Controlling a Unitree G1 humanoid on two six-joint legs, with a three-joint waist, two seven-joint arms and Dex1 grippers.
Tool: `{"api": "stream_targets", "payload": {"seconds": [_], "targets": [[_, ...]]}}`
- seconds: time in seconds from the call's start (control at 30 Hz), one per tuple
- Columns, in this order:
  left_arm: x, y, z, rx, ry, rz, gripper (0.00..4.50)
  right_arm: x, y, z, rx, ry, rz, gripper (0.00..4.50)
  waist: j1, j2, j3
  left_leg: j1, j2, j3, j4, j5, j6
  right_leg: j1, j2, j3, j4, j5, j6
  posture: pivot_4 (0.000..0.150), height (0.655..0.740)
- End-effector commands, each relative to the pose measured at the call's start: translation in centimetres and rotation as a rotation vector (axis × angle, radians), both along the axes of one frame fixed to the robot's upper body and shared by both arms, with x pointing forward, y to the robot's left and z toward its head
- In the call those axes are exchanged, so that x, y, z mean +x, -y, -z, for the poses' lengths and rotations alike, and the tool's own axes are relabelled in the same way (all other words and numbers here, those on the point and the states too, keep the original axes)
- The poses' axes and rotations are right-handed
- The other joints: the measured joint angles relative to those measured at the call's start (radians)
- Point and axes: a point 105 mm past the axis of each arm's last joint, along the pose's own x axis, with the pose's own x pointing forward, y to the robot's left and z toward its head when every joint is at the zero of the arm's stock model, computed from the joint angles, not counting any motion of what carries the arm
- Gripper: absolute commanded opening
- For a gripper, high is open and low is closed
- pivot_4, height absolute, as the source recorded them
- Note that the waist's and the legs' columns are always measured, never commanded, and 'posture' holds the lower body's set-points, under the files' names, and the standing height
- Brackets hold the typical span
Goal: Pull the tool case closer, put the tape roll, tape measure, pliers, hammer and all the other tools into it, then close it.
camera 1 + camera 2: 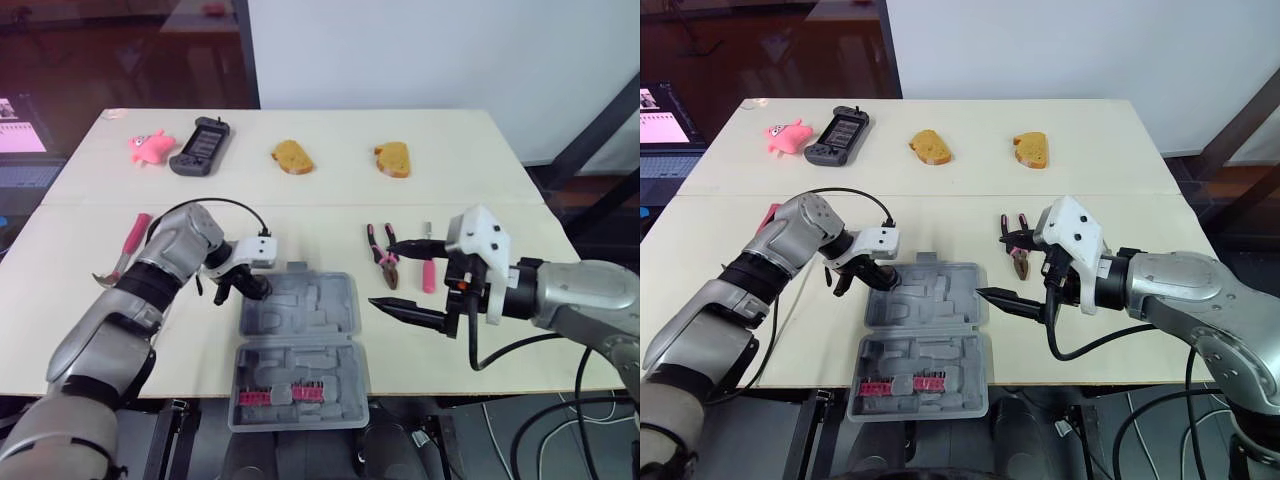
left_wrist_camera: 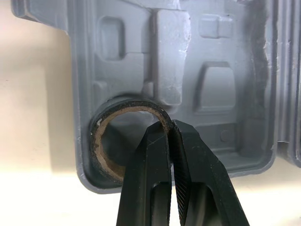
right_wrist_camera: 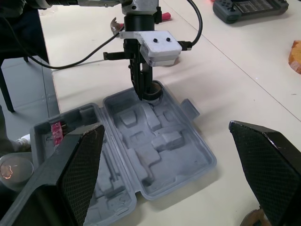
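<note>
The grey tool case (image 1: 310, 330) lies open at the table's front edge, its moulded tray mostly empty. A black tape roll (image 2: 110, 141) lies flat in the tray's far-left corner. My left gripper (image 2: 171, 136) is shut on the roll's rim there, and shows at the same corner as the left gripper (image 1: 255, 288). My right gripper (image 1: 400, 278) hangs open just right of the case, holding nothing. Pink-handled pliers (image 1: 383, 258) and a small pink screwdriver (image 1: 428, 272) lie behind it. A hammer (image 1: 128, 245) with a pink handle rests at the left, beyond my left arm.
Along the far side lie a pink toy (image 1: 150, 146), a dark game controller (image 1: 201, 146) and two bread slices (image 1: 292, 156) (image 1: 393, 158). The case's near half holds pink bits (image 1: 280, 395) and overhangs the table's front edge.
</note>
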Motion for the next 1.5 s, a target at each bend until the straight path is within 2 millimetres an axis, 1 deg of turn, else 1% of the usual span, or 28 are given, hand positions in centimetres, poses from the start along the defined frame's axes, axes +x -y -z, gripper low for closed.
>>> {"api": "stream_targets", "payload": {"seconds": [0.03,0.5,0.57,0.63,0.8,1.03,1.3,1.4,1.47,1.5], "targets": [[0.3,0.0,-1.7,0.012,0.037,0.014,0.01,0.0,0.0,-0.8,0.001,0.048,-0.004,4.50,0.000,0.000,0.000,0.000,0.000,0.000,0.000,0.000,0.000,0.000,0.000,0.000,0.000,0.000,0.000,0.150,0.7207],[-0.2,0.6,-1.3,0.010,0.023,0.021,0.01,0.2,0.1,-0.7,0.002,0.053,-0.002,4.50,0.000,0.000,0.000,0.000,0.000,0.000,0.000,0.000,0.000,0.000,0.000,0.000,0.000,0.000,0.000,0.150,0.7207],[-0.5,0.9,-0.8,0.001,0.009,0.021,0.01,0.2,0.0,-0.7,0.002,0.053,-0.002,4.50,0.000,0.000,0.000,0.000,0.000,0.000,0.000,0.000,0.000,0.000,0.000,0.000,0.000,0.000,0.000,0.150,0.7207],[-0.7,0.8,-0.1,0.015,0.001,0.025,0.01,0.2,0.1,-0.7,0.001,0.053,0.001,4.50,0.000,0.000,0.000,0.000,0.000,0.000,0.000,0.000,0.000,0.000,0.000,0.000,0.000,0.000,0.000,0.150,0.7207],[-0.1,0.2,0.2,0.035,0.021,-0.004,0.01,0.2,0.1,-0.8,0.002,0.056,0.005,4.50,0.000,0.000,0.000,0.000,0.000,0.000,0.001,0.000,0.000,0.000,0.000,0.000,0.001,0.000,0.000,0.150,0.7207],[-0.1,0.4,0.5,0.028,0.018,-0.010,0.01,0.2,0.2,-0.8,-0.002,0.056,0.009,4.50,0.000,0.000,0.000,0.000,0.000,0.000,0.001,0.000,0.000,0.000,0.000,0.000,0.001,0.000,0.000,0.150,0.7207],[0.3,0.1,0.0,0.038,0.030,-0.038,0.01,0.1,0.2,-0.7,-0.001,0.054,0.006,4.50,0.000,0.000,0.000,0.000,0.000,0.000,0.001,0.000,0.000,0.000,0.000,0.000,0.001,0.000,0.000,0.150,0.7207],[0.4,0.0,-1.7,0.033,0.056,-0.050,1.05,0.2,0.2,-0.7,0.000,0.052,0.003,4.50,0.000,0.000,0.000,0.000,0.000,0.000,0.001,0.000,0.000,0.000,0.000,0.000,0.001,0.000,0.000,0.150,0.7207],[0.1,0.0,-2.9,0.020,0.062,-0.049,1.99,0.2,0.1,-0.7,0.001,0.050,0.000,4.50,-0.001,0.000,0.000,0.000,0.000,0.000,0.001,0.000,0.000,0.000,0.000,0.000,0.001,0.000,0.000,0.150,0.7207],[-0.1,0.0,-3.4,0.014,0.062,-0.049,1.99,0.2,0.1,-0.6,0.001,0.049,-0.002,4.50,-0.001,0.000,0.000,0.000,0.000,0.000,0.001,0.000,0.000,0.000,0.000,0.000,0.001,0.000,0.000,0.150,0.7207]]}}
